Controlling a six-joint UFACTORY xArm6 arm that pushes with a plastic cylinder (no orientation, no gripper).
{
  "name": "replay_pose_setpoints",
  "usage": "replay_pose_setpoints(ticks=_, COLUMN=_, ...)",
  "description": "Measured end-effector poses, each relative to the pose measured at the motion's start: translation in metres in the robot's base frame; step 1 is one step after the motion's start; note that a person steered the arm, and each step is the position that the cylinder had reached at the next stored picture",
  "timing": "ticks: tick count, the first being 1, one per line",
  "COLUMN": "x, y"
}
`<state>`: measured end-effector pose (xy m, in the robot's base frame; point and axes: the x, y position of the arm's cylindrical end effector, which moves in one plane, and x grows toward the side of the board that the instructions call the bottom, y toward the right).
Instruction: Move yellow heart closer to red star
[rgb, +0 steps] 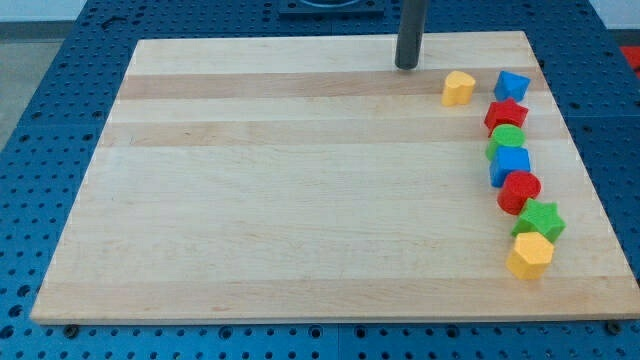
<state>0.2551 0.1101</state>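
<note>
While my tip (407, 66) rests on the counter (300, 200) near the view's top edge, the yellow heart (458, 88) lies just to its right and a little lower, apart from it. This rig carries no gripper, only a dark rod, so nothing opens or clamps. The heart is squat, and which way its lobes or point face I cannot tell; no long axis shows clearly. The red star (506, 114) sits near the heart, lower and to the view's right, not touching it. A blue block (512, 85) is right of the heart, just above the star. Below the star runs a close chain down the view's right side: green block (506, 138), blue cube (510, 163), red cylinder (519, 190), green star (540, 219), yellow hexagon block (530, 255).
</note>
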Motion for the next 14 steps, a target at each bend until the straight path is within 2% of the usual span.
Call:
replay_pose_setpoints(ticks=6, x=0.037, y=0.027)
replay_pose_setpoints(ticks=10, x=0.031, y=0.055)
replay_pose_setpoints(ticks=14, x=0.063, y=0.05)
